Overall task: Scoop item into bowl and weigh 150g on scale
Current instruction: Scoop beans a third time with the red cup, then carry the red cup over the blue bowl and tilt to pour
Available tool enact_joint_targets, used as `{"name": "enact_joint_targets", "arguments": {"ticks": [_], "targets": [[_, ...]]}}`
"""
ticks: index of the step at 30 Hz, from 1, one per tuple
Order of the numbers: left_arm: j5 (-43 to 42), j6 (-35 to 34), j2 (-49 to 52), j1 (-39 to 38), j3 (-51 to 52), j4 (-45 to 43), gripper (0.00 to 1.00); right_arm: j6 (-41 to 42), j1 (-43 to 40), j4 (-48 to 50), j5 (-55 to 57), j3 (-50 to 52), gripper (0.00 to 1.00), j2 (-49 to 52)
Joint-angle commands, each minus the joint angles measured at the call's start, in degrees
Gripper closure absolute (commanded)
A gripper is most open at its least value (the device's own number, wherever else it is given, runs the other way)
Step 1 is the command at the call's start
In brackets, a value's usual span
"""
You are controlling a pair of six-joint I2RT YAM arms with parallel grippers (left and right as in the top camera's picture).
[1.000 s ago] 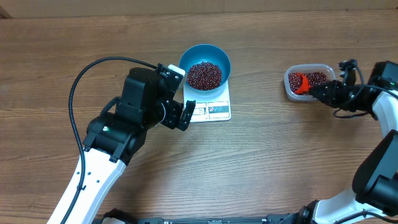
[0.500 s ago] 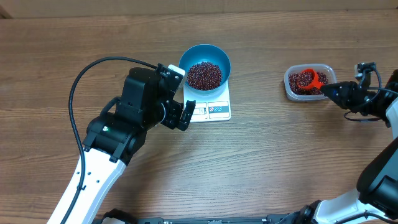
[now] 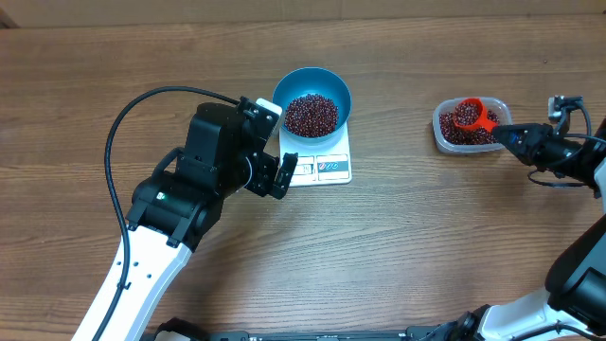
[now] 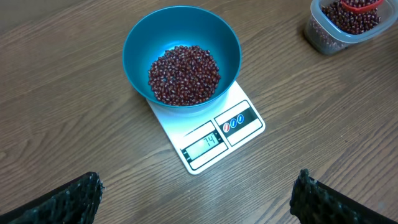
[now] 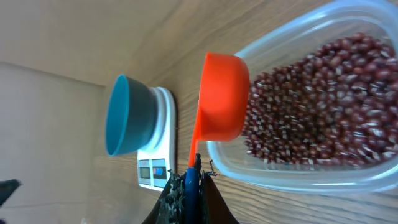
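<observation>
The blue bowl (image 3: 312, 83) stands on the white scale (image 3: 331, 169) and holds a heap of red-brown beans (image 3: 311, 115). In the left wrist view the scale's display (image 4: 211, 142) reads 74. My left gripper (image 3: 277, 142) sits just left of the scale, open and holding nothing, with its dark fingertips (image 4: 68, 199) far apart. My right gripper (image 3: 516, 137) is shut on the thin handle of an orange scoop (image 3: 469, 115). The scoop's cup, full of beans, hovers over the clear tub (image 3: 443, 134). In the right wrist view the scoop (image 5: 221, 96) shows from below.
The clear tub (image 5: 298, 174) at the right still holds many beans (image 5: 317, 99). A black cable (image 3: 123, 123) loops over the left arm. Bare wood lies between the scale and the tub.
My right gripper has drawn back to the right and lifted the scoop out of the tub's beans, levelling it with a load inside. The left arm has not moved.
</observation>
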State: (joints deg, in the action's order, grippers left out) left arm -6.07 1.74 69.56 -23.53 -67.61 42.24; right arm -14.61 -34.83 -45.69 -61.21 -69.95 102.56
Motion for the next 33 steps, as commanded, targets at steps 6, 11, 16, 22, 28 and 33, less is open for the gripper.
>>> {"name": "enact_joint_targets", "arguments": {"ticks": [6,11,16,22,28,33], "targets": [[-1.0,1.1,0.5,0.3,0.0,0.0,0.0,0.1,0.5,0.1,-13.0,0.6,0.96,0.0],[-1.0,1.1,0.5,0.3,0.0,0.0,0.0,0.1,3.5,0.2,-15.0,0.3,0.96,0.0],[-1.0,1.1,0.5,0.3,0.0,0.0,0.0,1.9,8.3,1.0,-15.0,-0.9,0.96,0.0],[-1.0,1.1,0.5,0.3,0.0,0.0,0.0,11.6,15.6,10.5,-15.0,-1.6,0.96,0.0],[-1.0,1.1,0.5,0.3,0.0,0.0,0.0,23.1,22.6,24.5,-14.9,-1.6,0.96,0.0],[-1.0,1.1,0.5,0.3,0.0,0.0,0.0,28.6,28.1,34.8,-13.9,-1.6,0.97,0.0]]}}
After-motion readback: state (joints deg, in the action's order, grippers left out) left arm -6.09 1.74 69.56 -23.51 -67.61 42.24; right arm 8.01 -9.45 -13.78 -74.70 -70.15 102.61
